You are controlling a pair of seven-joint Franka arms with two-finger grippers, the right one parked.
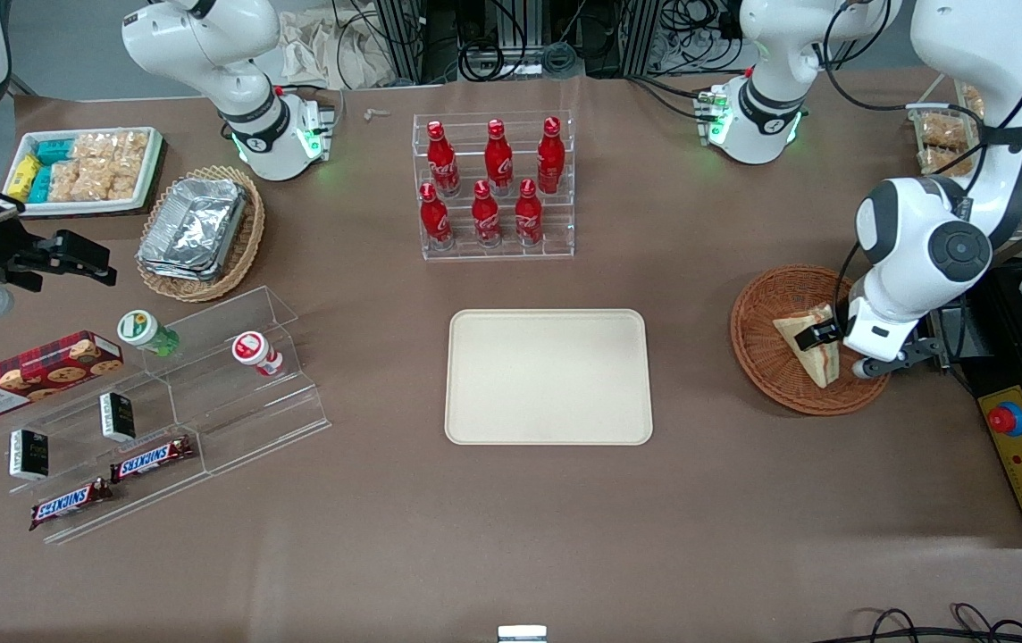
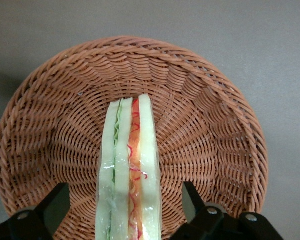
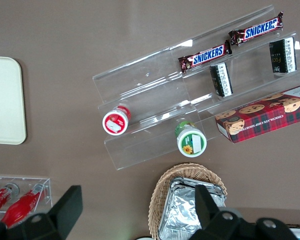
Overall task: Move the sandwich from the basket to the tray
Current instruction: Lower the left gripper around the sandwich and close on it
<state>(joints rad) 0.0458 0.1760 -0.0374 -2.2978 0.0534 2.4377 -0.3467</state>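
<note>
Brown counter (image 1: 699, 500) carried the basket (image 1: 766, 357); the claw (image 2: 127, 220) hung above it, fingers (image 2: 202, 215) spread wide, straddling the sandwich (image 2: 130, 175) without contact.

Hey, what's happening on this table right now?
The left arm's gripper is down over the basket at the working arm's end of the table, with its open fingers on either side of the sandwich. The sandwich is in the basket, not yet lifted. The tray in the middle of the table has nothing on it.
</note>
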